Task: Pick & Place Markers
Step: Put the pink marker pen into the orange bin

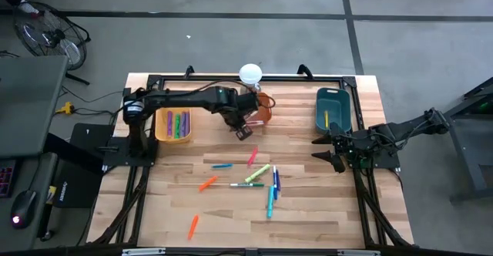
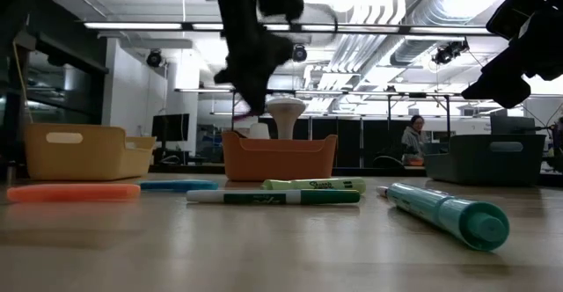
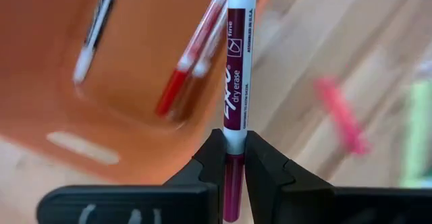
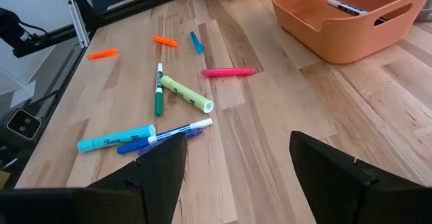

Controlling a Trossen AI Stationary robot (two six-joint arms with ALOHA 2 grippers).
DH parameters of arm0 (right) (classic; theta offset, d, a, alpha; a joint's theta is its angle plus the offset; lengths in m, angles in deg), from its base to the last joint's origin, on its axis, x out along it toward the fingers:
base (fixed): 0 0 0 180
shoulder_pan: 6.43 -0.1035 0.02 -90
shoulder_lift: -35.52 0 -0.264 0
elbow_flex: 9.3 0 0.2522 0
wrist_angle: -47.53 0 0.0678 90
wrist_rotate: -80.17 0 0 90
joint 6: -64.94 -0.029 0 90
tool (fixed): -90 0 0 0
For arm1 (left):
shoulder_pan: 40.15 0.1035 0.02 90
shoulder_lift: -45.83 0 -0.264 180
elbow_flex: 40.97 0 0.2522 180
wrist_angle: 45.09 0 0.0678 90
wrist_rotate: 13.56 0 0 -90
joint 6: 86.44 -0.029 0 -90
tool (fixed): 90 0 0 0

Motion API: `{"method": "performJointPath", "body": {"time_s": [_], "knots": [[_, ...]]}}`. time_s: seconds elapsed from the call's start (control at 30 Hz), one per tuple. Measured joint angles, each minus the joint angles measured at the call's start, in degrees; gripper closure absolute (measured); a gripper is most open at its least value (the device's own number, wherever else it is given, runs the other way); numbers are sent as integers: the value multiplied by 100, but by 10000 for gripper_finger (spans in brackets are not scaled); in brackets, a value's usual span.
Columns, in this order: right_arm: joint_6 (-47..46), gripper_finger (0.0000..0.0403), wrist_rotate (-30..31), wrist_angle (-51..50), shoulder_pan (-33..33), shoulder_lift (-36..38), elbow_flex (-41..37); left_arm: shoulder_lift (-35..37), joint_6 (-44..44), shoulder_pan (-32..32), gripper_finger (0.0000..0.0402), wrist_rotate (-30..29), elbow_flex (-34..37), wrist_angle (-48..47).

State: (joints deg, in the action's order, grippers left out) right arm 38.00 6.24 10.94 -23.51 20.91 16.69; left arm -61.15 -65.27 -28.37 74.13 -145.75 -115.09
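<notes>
My left gripper (image 1: 245, 130) hovers at the near left corner of the orange bin (image 1: 262, 113), shut on a white-bodied marker with a maroon label (image 3: 237, 69). Inside the orange bin (image 3: 135, 62) lie red markers (image 3: 192, 69) and a white one (image 3: 94, 32). Several loose markers lie flat on the table's middle: a pink one (image 1: 252, 157), a yellow-green highlighter (image 1: 258, 173), a green one (image 1: 246, 184), a teal one (image 1: 270, 202) and orange ones (image 1: 207, 183). My right gripper (image 1: 327, 149) waits open near the teal bin (image 1: 333, 108), touching nothing. My left gripper (image 3: 229, 153) pinches the white marker between its two fingers where the white barrel meets the maroon end (image 3: 233, 142). It comes from above, slanting down. The marker is lifted clear, and its long barrel (image 3: 241, 21) reaches past the fingertips over the orange bin's rim.
A yellow bin (image 1: 173, 125) holding markers stands at the far left. A white round object (image 1: 250, 74) sits behind the orange bin. A black frame runs along the table's far edge (image 1: 231, 79). Bare wood (image 1: 308, 225) lies toward the near right.
</notes>
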Motion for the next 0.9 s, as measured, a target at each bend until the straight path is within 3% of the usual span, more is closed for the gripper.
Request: {"method": "performJointPath", "body": {"time_s": [0.23, 0.47, 0.9], "knots": [[0, 150, 0, -2, 0, -2, 0, -170, -1213, 297, 373, -261, -3, -112], [0, 151, 0, 0, 0, 0, 0, -168, -1677, 433, 373, -725, -7, 14], [0, 150, 0, 0, 2, 0, 0, -168, -2274, 485, 373, -532, -266, 146]]}}
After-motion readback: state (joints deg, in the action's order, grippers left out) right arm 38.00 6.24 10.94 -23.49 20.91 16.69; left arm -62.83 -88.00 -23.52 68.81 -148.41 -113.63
